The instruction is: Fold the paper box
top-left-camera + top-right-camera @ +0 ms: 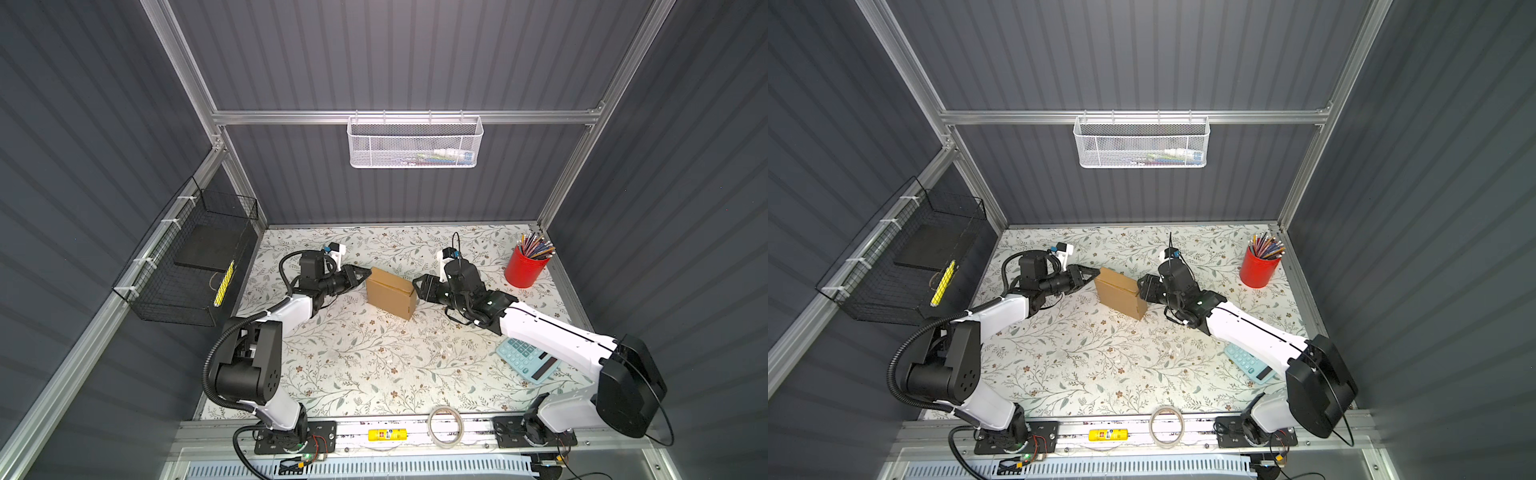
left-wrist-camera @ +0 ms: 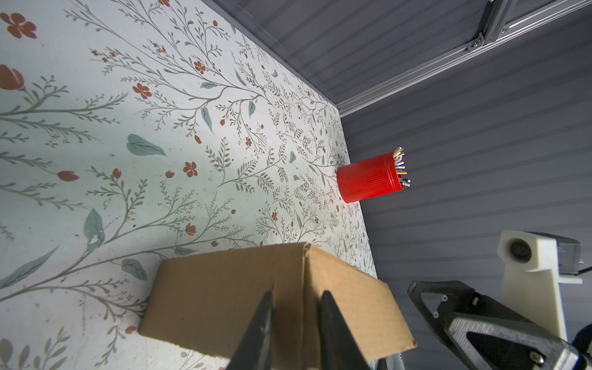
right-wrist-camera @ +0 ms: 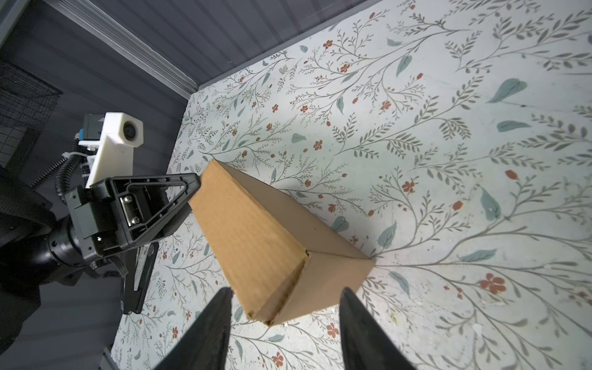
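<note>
The paper box is folded up into a plain brown cardboard block and stands on the flowered table near its middle. My left gripper is at the box's left end. Its fingers sit close together astride the box's upper long edge, shut on it. My right gripper is at the right end and stands open. The box's near corner lies between its fingers without touching either.
A red cup of pencils stands at the back right. A pale blue calculator lies partly under my right arm. A tape roll and a yellow item lie on the front rail. A black wire basket hangs on the left wall.
</note>
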Robot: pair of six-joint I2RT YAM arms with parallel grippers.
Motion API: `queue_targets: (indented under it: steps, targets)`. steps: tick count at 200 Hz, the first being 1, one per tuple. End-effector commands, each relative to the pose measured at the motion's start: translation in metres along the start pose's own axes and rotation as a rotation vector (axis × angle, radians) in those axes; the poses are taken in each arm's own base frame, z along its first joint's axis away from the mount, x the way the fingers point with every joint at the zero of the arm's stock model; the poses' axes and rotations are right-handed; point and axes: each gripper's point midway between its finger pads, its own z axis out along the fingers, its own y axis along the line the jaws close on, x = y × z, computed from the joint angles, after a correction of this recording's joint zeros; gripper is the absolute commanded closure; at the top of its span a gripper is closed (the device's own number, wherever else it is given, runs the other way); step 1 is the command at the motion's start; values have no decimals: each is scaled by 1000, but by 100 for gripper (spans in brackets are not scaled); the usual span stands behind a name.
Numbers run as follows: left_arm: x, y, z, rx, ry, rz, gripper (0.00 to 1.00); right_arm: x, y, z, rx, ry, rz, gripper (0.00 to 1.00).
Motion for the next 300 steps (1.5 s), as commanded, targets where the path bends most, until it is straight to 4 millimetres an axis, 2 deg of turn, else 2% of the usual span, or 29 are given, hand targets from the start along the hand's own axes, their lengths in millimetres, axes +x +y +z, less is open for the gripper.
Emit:
queue_targets:
  steps: [1,35,76,128,200,300]
  targets:
    - [31,31,2,-93,73,-88,74,-4,9,6,-54,-17,67,47]
    - [32,33,2,-93,77,-89,74,3,13,18,-89,12,99,51]
    - [32,33,3,-91,75,-91,74,16,7,25,-84,45,129,55]
    - [34,34,5,-89,79,-96,74,22,-4,22,-52,40,140,56]
    - [35,32,7,-81,80,-97,74,19,-15,9,-12,1,128,55]
    - [34,31,9,-82,88,-92,74,28,-11,25,-39,44,137,56]
